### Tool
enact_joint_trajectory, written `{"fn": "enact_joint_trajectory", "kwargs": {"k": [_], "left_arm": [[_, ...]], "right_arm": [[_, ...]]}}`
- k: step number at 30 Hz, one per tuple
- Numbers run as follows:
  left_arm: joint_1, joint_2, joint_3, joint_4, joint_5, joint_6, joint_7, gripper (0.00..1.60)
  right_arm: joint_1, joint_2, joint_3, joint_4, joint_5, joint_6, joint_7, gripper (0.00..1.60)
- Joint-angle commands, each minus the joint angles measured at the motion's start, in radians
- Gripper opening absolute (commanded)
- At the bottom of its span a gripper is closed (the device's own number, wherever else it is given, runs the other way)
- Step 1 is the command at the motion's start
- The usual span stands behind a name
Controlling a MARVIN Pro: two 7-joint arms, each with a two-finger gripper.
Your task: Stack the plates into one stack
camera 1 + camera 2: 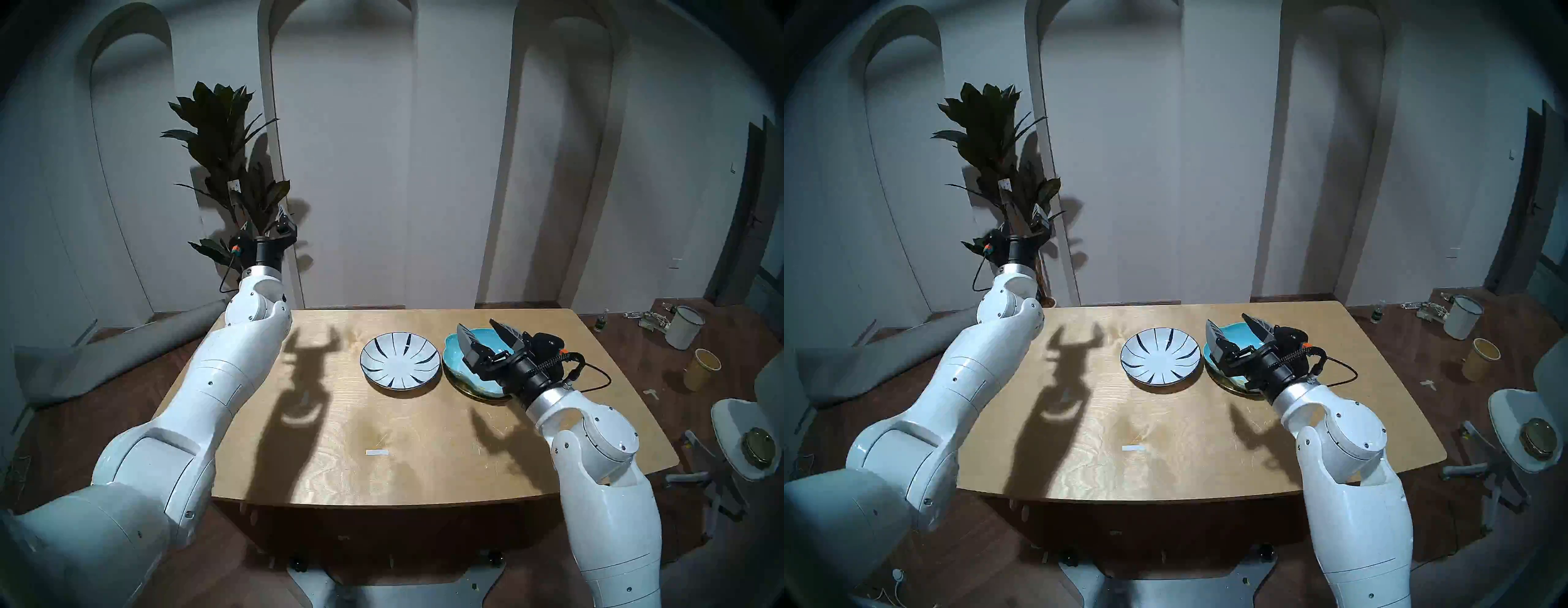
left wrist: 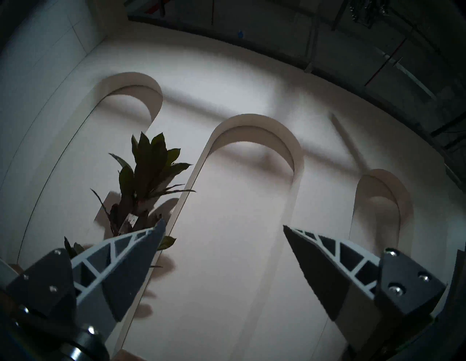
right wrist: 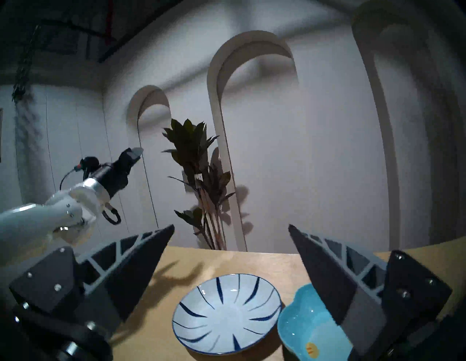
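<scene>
Head stereo left view: the striped plate sits on the counter at about one o'clock from the counter's middle, and just beside it at its three o'clock the turquoise plate rests on a gold plate, of which only a thin rim shows underneath. The right tool hovers over the turquoise plate with its jaws spread wide and nothing between them; whether a finger touches the plate I cannot tell. The left tool is raised past the counter's eleven o'clock corner, in front of the plant, also wide open and empty. Two plates look already stacked, so the striped one seems to be what remains. It looks like glazed ceramic: stiff, fairly heavy, breakable, and slick under the fingers. Its raised rim is the only real hold, probably at the edge nearest the right arm, with one finger under the lip and one above. It should be set down gently, since the turquoise plate's wavy edge may seat it unevenly.
</scene>
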State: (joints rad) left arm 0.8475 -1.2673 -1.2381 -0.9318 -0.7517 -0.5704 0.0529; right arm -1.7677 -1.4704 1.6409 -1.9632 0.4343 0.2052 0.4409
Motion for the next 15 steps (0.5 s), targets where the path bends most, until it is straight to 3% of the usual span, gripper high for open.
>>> {"fn": "enact_joint_trajectory", "kwargs": {"k": [1, 7, 15], "left_arm": [[-0.024, -0.006, 0.006, 0.026, 0.044, -0.124, -0.040, 1.60], [-0.030, -0.008, 0.013, 0.052, 0.055, -0.179, -0.049, 1.60], [-0.101, 0.033, 0.029, 0.115, 0.105, -0.217, -0.096, 1.60]], "right_arm": [[0.008, -0.088, 0.018, -0.040, 0.113, 0.047, -0.028, 1.60], [0.052, -0.126, 0.066, -0.019, 0.259, 0.079, -0.066, 1.60], [0.072, -0.131, 0.052, 0.036, 0.421, 0.146, -0.143, 1.60]]}}
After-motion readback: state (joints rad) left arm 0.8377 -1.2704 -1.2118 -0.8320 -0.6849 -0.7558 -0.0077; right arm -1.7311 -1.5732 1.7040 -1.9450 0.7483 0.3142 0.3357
